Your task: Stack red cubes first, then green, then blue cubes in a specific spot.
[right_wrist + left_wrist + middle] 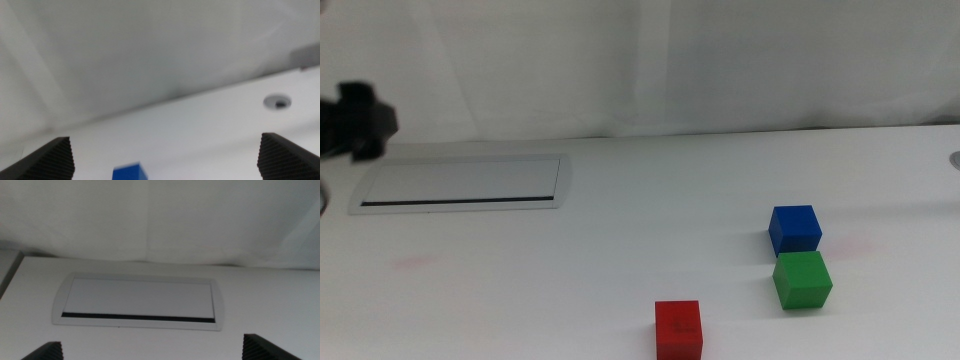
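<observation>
While both claws, left (150, 352) and right (165, 160), hang spread and empty, note the red cube (678, 328) sits alone. Green cube (802, 280) is close to blue cube (795, 229); you may nudge one when gripping its neighbour.

Middle view: high, forward-down over the grey-framed panel (460, 184). Left wrist view: high, facing that panel (137, 302). Right wrist view: high, away from it.
</observation>
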Motion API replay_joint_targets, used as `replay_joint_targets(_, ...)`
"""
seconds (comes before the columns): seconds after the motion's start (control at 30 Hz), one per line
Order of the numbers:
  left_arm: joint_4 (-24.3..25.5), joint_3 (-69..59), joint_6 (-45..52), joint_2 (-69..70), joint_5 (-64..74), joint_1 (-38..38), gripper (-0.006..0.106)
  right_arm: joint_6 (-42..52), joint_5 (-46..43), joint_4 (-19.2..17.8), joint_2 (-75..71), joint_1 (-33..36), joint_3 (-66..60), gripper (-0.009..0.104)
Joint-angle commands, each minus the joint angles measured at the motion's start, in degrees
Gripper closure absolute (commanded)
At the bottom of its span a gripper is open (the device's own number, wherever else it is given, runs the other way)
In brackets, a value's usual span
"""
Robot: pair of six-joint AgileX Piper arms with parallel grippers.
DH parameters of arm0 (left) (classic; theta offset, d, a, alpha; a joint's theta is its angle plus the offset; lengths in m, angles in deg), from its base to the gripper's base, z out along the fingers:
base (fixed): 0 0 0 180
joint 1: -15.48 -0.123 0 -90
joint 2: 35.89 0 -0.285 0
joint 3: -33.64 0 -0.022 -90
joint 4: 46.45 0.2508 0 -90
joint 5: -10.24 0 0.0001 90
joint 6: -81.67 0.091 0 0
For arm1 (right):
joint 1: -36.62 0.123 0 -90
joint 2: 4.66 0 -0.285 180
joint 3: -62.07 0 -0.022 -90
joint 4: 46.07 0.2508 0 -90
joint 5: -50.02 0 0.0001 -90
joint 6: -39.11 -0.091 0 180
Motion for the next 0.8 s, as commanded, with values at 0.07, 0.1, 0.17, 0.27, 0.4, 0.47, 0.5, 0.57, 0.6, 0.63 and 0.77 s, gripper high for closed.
replay_joint_targets(0.07,-1.06,-7.19,0.31,8.95,-2.73,-0.19,0.012,0.67,10.84,-0.89,9.36,0.04,10.1,-0.008)
replay_joint_targets(0.1,-1.19,-8.14,0.55,10.13,-2.13,-0.19,0.012,0.67,13.18,-0.89,11.27,0.04,12.34,-0.008)
replay_joint_targets(0.17,-2.53,-9.08,3.09,11.53,-1.09,-0.19,0.012,0.8,16.72,-0.89,14.62,0.04,16.1,-0.008)
replay_joint_targets(0.27,-5.62,-9.18,5.34,11.36,-1.11,2.61,0.012,3.22,23.25,-0.42,20.87,0.04,22.33,-0.008)
replay_joint_targets(0.4,-5.62,-9.18,6.38,11.36,-1.0,9.68,0.012,3.4,27.17,-0.12,26.42,0.2,25.44,-0.008)
replay_joint_targets(0.47,-5.62,-9.18,6.38,11.36,-0.89,13.5,0.012,3.4,27.82,0.55,28.41,1.25,26.05,-0.008)
replay_joint_targets(0.5,-5.5,-9.18,6.52,11.36,-0.89,15.26,0.012,3.26,27.92,1.05,29.34,2.2,26.17,-0.008)
replay_joint_targets(0.57,-5.08,-9.18,6.78,11.36,-0.89,17.83,0.012,1.16,27.96,1.08,31.09,4.79,26.24,-0.008)
replay_joint_targets(0.6,-5.08,-9.18,6.78,11.36,-0.89,18.78,0.012,0.07,27.96,0.76,32.1,6.22,26.24,-0.008)
replay_joint_targets(0.63,-5.08,-9.18,6.78,11.36,-0.89,19.32,0.012,-1.34,27.96,0.42,33.23,7.41,26.39,-0.008)
replay_joint_targets(0.77,-5.49,-9.18,6.78,11.36,-0.89,19.89,0.012,-8.09,28.05,-4.59,38.29,13.43,28.06,-0.008)
